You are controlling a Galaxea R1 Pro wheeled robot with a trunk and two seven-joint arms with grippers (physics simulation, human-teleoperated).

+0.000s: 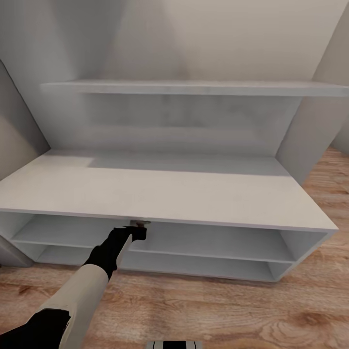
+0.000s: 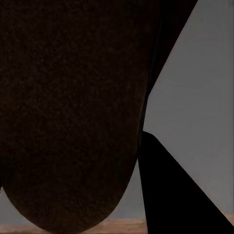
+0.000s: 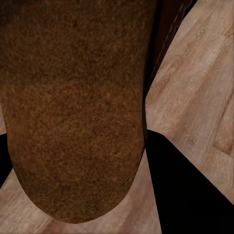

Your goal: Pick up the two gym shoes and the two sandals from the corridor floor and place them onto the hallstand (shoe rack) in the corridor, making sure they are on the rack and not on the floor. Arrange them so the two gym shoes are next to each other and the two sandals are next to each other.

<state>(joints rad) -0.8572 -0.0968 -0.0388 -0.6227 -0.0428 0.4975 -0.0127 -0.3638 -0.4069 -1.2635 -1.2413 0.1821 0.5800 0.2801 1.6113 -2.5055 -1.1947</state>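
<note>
The light grey hallstand (image 1: 160,194) stands right in front of me on the corridor floor (image 1: 218,305). My left gripper (image 1: 137,229) reaches under its top board into the upper tier of the base, shut on a reddish-brown sandal (image 1: 141,223) whose tip just shows. In the left wrist view that sandal's dark sole (image 2: 73,112) lies against a black finger (image 2: 175,195), with grey board behind. My right gripper (image 3: 97,190) is shut on the other sandal (image 3: 73,97), held above wood planks (image 3: 195,87). The gym shoes are out of view.
An upper shelf (image 1: 194,88) runs across the tall back panel above the broad top board. Grey walls close in on both sides. Wood floor stretches in front of the unit and to its right. Two open tiers run the full width of the base.
</note>
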